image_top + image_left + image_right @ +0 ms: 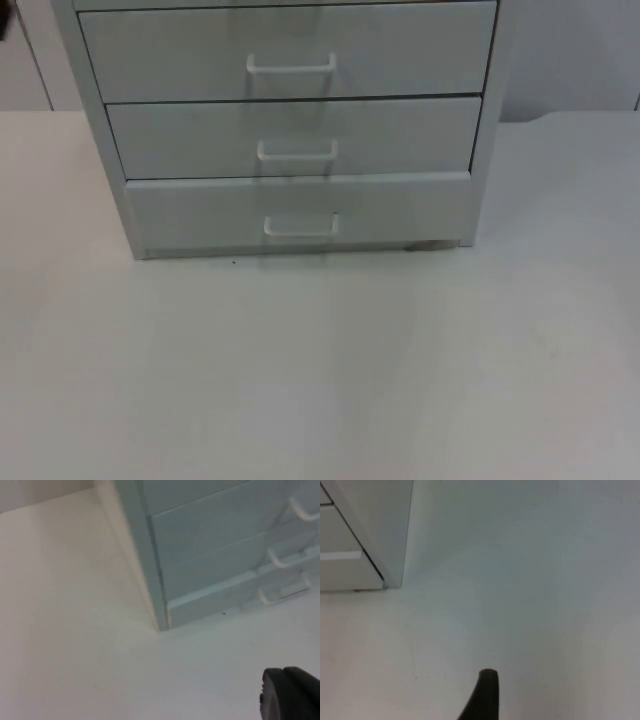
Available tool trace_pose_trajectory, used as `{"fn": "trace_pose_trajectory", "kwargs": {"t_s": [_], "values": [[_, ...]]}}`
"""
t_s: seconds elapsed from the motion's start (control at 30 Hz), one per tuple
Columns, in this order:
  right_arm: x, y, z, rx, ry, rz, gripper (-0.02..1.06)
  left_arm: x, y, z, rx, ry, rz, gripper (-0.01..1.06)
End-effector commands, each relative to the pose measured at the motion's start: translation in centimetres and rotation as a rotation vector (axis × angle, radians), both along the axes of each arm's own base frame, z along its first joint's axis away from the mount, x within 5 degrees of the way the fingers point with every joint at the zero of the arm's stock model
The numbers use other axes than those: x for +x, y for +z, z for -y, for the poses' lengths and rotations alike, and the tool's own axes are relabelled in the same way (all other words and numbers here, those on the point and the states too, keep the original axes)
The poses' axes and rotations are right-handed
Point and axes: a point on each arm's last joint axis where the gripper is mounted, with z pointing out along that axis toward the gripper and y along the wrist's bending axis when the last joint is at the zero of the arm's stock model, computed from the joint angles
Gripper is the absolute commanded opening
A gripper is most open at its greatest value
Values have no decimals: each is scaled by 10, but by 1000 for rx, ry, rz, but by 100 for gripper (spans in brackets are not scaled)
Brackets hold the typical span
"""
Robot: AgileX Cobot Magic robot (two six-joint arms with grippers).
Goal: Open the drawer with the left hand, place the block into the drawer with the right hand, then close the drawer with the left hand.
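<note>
A pale grey drawer cabinet stands at the back middle of the table. Three drawer fronts show, each with a white bar handle: upper, middle and bottom. The bottom drawer sits a little proud of the two above it. My left gripper hangs over the table to the left front of the cabinet, well apart from the bottom drawer. My right gripper hovers over bare table to the right of the cabinet's side wall.
The white table top stretches wide in front of the cabinet and on both its sides. The grey partition wall rises behind the cabinet.
</note>
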Motion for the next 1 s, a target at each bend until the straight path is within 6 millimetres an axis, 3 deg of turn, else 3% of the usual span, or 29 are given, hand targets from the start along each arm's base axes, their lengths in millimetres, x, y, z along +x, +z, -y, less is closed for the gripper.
{"fn": "trace_pose_trajectory", "kwargs": {"t_s": [0.0,0.1,0.23,0.63,0.7,0.83,0.93,0.97], "values": [[0,1,0,-8,3,18,76,-9,4,-13,-24,52,38,0],[0,1,0,-8,3,18,76,-19,4,-26,-32,110,62,0],[0,1,0,-8,3,18,76,-47,14,-44,-44,191,152,0],[-1,2,-1,21,7,27,76,-97,42,-48,-91,208,347,0],[-5,6,-3,20,39,47,76,-116,47,-50,-97,206,398,0],[-21,17,-10,4,141,136,76,-135,50,-51,-105,205,459,0],[-42,28,-12,-8,184,234,76,-160,36,-52,-112,199,513,0],[-42,28,-12,-8,184,234,76,-160,36,-52,-112,199,513,0]]}}
